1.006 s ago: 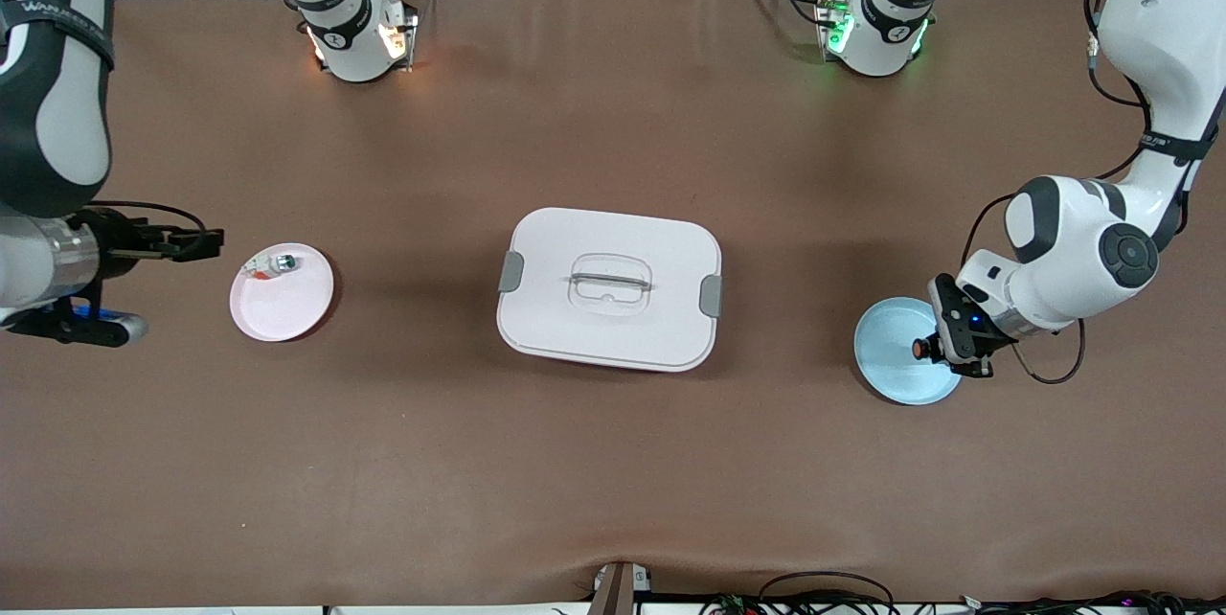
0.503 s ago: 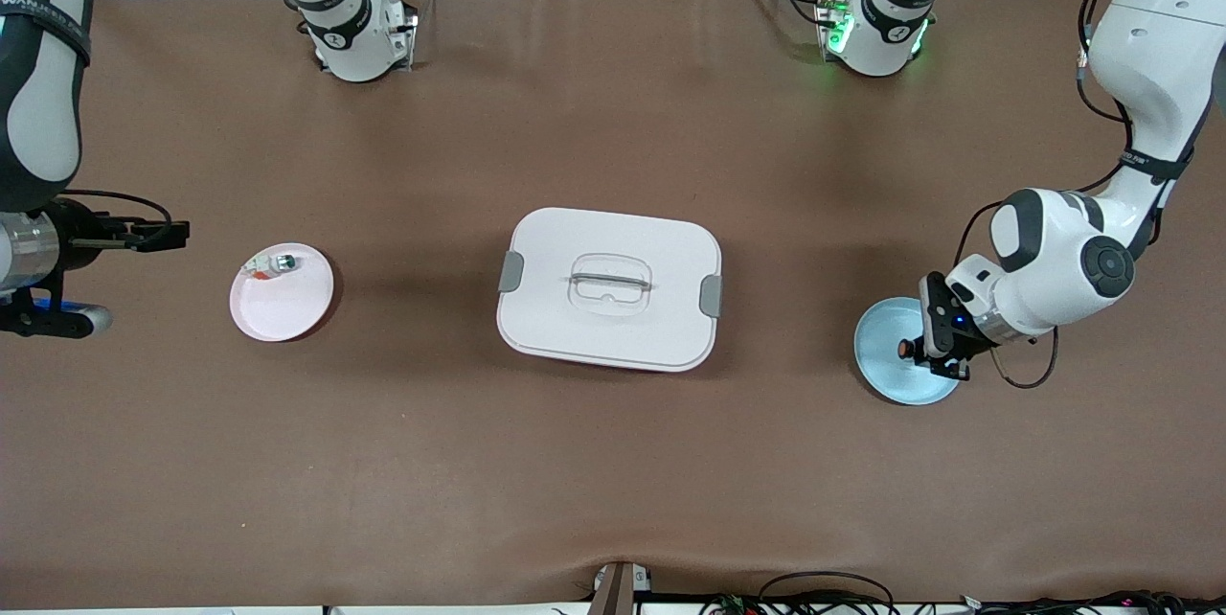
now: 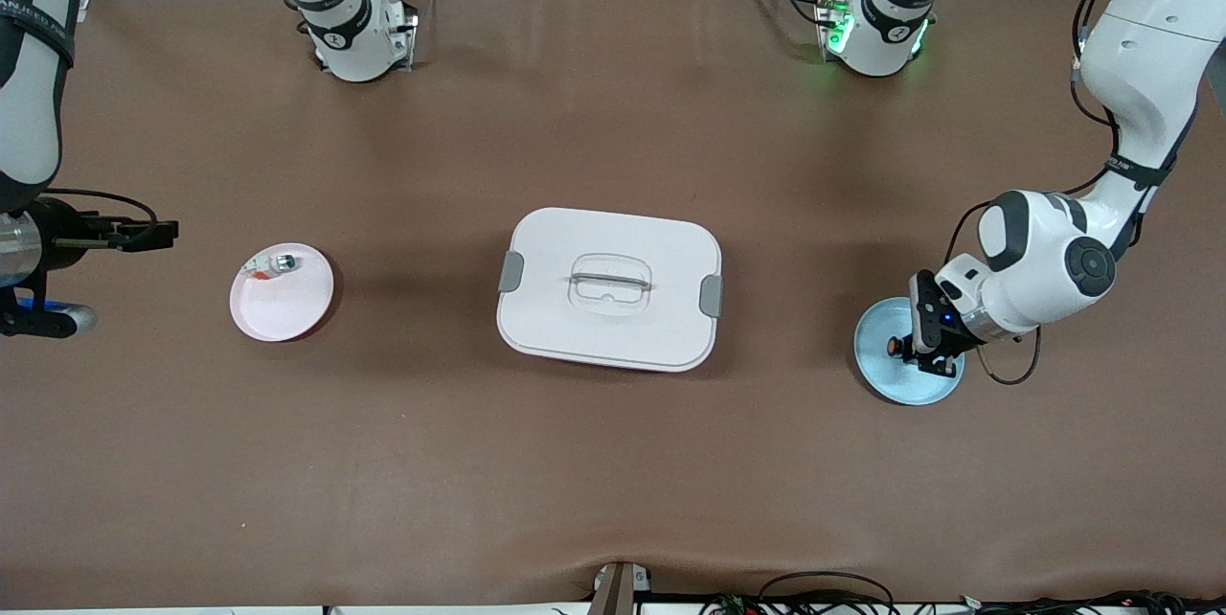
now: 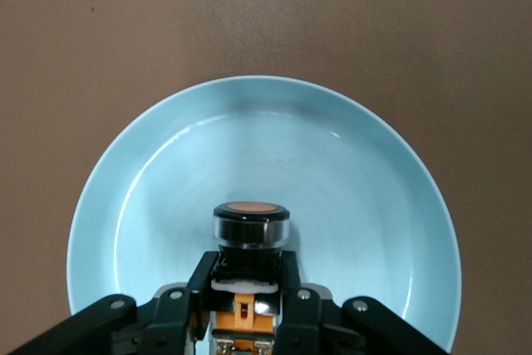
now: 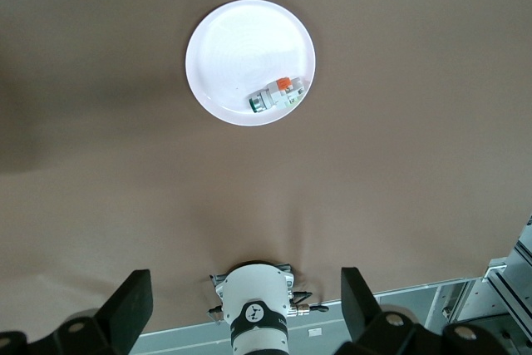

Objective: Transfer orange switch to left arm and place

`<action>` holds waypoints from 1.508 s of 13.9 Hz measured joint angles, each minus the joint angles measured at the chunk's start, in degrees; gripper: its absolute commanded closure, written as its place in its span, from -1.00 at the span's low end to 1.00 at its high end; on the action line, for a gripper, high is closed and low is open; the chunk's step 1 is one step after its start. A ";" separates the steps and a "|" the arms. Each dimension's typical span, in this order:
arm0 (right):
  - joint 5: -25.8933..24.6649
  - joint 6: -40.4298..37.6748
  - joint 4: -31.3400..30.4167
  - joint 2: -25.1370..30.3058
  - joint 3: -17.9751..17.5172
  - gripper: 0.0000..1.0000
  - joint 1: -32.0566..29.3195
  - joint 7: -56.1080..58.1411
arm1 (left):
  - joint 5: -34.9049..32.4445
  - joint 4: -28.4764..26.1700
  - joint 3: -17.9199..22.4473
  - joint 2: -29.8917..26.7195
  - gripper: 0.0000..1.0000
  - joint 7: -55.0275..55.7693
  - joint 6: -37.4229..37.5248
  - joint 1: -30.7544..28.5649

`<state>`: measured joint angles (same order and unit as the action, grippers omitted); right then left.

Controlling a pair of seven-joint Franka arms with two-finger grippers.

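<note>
Gripping the orange switch (image 4: 251,224) over the blue plate (image 3: 876,374), the left gripper (image 3: 902,349) looks near the finish; only release remains. Right gripper (image 3: 144,234) waits with fingers spread beside the pink plate (image 3: 287,308).

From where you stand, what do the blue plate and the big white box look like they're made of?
The blue plate looks like glossy plastic or glazed ceramic: light glints along its rim. The white box looks like matte plastic, with grey side clips and a clear handle recess.
</note>
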<state>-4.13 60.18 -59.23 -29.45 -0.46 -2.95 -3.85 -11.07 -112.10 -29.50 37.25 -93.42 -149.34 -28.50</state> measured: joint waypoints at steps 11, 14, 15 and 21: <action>-0.01 0.54 0.02 0.08 -0.13 -1.00 -0.08 -0.04 | 0.00 3.48 -0.17 -5.15 -1.00 9.91 7.24 -0.26; -0.08 1.00 0.91 0.57 -0.11 -1.00 -0.08 -0.05 | 0.18 6.73 -0.45 -9.27 -1.00 16.11 15.32 -0.25; -0.09 1.01 1.70 0.83 -0.08 -1.00 -0.10 -0.05 | 0.48 7.85 -0.49 -10.51 -1.00 18.85 18.17 -0.24; -0.19 1.00 3.05 2.81 -0.15 -1.00 -0.05 -0.06 | 3.75 13.42 -0.63 -16.92 -1.00 34.22 30.77 -0.22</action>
<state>-4.32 61.19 -56.18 -26.64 -0.60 -3.00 -3.91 -7.32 -98.68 -30.13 20.32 -59.20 -118.57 -28.71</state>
